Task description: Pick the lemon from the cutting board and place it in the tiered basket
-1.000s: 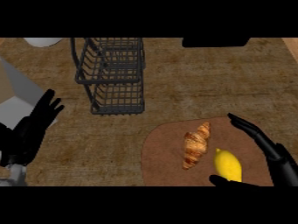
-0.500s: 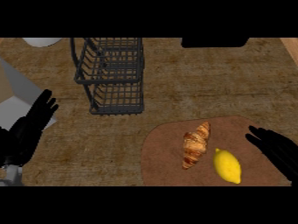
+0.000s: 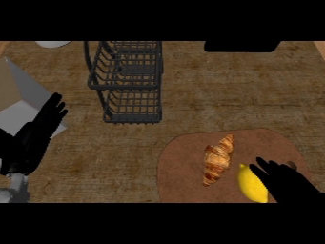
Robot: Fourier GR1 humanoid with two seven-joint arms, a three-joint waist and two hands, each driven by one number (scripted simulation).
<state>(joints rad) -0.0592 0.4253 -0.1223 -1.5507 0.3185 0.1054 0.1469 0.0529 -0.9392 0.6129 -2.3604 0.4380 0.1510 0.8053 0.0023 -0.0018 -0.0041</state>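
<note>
Left hand [image 3: 30, 138] open at the view's left edge, fingers straight and pointing up, resting above its grey forearm [image 3: 10, 188], right hand [image 3: 291, 183] low at the right, fingers extended and slightly spread, pointing up-left

Croissant [image 3: 218, 158] just beside lemon [image 3: 252, 183]; counter [image 3: 214, 95] bare toward basket [image 3: 131, 81].

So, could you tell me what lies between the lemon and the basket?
In the head view, the croissant lies on the board between the lemon and the basket; beyond the board, bare counter.
</note>
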